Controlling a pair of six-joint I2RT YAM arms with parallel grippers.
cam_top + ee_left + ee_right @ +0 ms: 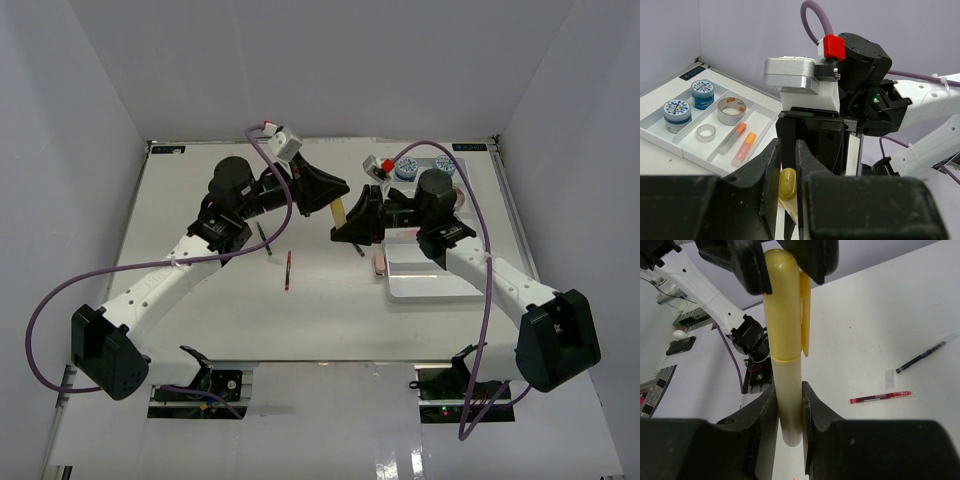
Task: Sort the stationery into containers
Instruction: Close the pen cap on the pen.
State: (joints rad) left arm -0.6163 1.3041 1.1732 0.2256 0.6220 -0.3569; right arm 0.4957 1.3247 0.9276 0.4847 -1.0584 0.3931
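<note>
Above the desk (200,310) I have left gripper (788,165) and right gripper (789,410) both pinching the yellow marker (782,315); tubs (702,94) and tape rolls (731,111) are in the tray (430,280), red pen (289,271) and black pen (264,240) unsorted

Mid-bench barred, near strip open

The left claw (340,200) and right claw (347,228) meet tip to tip, both clamped on one yellow marker (339,211), blocking the centre of the bench (200,320). A red pen (288,271) and black pen (264,240) lie just left of them. The white tray (430,288) fills the right, with a pink piece (379,262) just beside its left edge. The near strip gives passage.
</note>
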